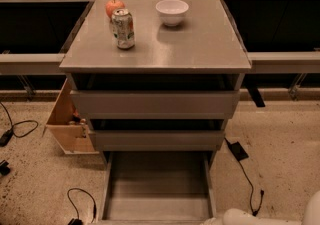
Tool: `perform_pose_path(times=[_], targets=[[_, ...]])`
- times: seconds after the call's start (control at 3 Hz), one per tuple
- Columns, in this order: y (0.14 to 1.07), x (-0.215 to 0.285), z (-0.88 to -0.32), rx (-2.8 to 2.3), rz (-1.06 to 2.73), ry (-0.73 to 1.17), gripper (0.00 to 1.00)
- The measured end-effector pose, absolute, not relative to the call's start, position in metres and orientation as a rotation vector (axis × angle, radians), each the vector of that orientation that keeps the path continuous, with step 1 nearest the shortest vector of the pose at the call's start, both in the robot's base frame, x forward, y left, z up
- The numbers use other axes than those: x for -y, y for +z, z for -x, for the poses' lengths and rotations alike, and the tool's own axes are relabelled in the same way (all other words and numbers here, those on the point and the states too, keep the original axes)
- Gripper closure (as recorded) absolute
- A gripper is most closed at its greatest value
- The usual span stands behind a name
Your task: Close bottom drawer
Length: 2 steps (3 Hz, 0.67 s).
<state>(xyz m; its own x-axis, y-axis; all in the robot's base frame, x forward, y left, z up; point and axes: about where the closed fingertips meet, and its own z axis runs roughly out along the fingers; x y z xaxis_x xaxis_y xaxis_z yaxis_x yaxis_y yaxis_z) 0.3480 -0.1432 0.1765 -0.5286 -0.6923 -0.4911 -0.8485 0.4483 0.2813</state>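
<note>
The grey cabinet [155, 49] stands in the middle of the camera view with three drawers. The bottom drawer [157, 186] is pulled far out toward me; its wide shallow grey tray is empty and its front edge lies at the frame's lower border. The two taller-fronted drawers above it [155, 104] stand slightly out. A white rounded part of my arm [245, 217] shows at the lower right corner, just right of the bottom drawer's front. The gripper itself is not in view.
On the cabinet top stand a drink can [123, 29], an apple [114, 7] and a white bowl [172, 11]. A light wooden box [67, 121] sits on the floor at the cabinet's left. Cables [82, 201] and a black adapter [237, 150] lie on the speckled floor.
</note>
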Motion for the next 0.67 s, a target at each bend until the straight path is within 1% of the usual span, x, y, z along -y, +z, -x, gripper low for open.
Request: perform_pose_path(times=[0.33,0.67], targets=[[0.174,0.140,-0.355,-2.376,1.322,0.727,1.00],[0.168,0.133,-0.374,-2.326,1.318,0.721,1.00]])
